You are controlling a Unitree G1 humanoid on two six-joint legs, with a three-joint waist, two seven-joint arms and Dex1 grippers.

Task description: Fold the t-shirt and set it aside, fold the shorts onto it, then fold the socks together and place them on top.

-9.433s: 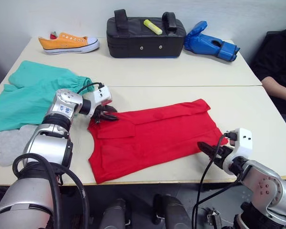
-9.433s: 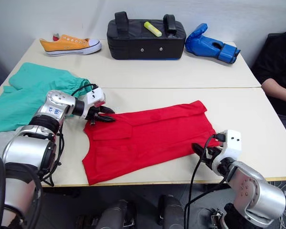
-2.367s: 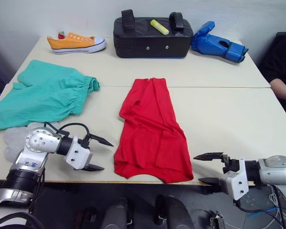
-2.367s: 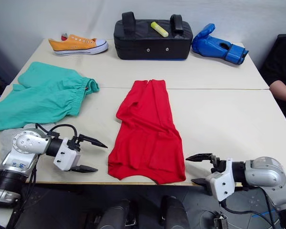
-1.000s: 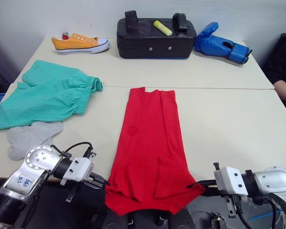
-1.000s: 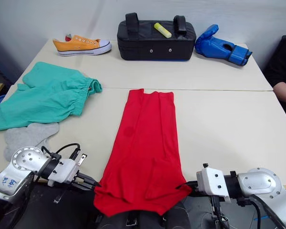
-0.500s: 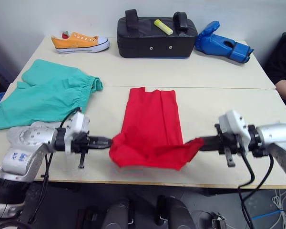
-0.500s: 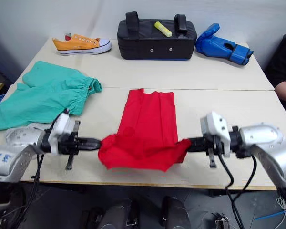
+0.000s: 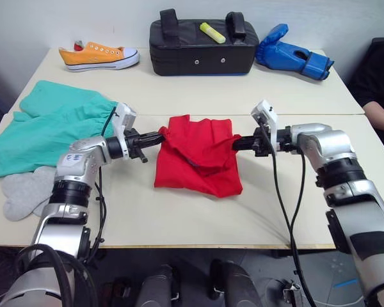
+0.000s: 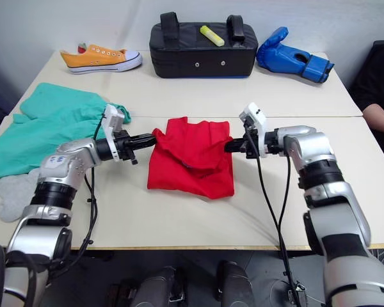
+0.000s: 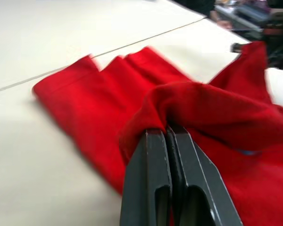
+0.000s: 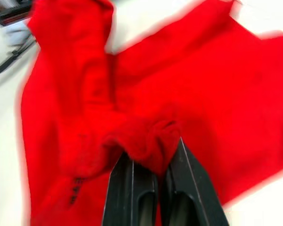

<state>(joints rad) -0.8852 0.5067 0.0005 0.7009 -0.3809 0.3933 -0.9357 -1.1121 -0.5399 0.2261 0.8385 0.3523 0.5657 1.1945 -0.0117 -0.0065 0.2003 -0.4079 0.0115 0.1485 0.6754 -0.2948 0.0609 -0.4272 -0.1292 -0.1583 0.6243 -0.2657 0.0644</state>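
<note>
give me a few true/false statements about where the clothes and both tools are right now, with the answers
1. Both tools are clamped on the t-shirt. True: the left tool and the right tool each pinch a corner of it.
2. The shorts lie folded on top of the t-shirt. False: they lie spread out on the table's left side, apart from it.
3. The socks lie near the front left of the table. True.
4. The orange sneaker sits on the black bag. False: it sits on the table to the bag's left.
5. The blue glove is beside the socks. False: it lies at the far right, next to the bag.
</note>
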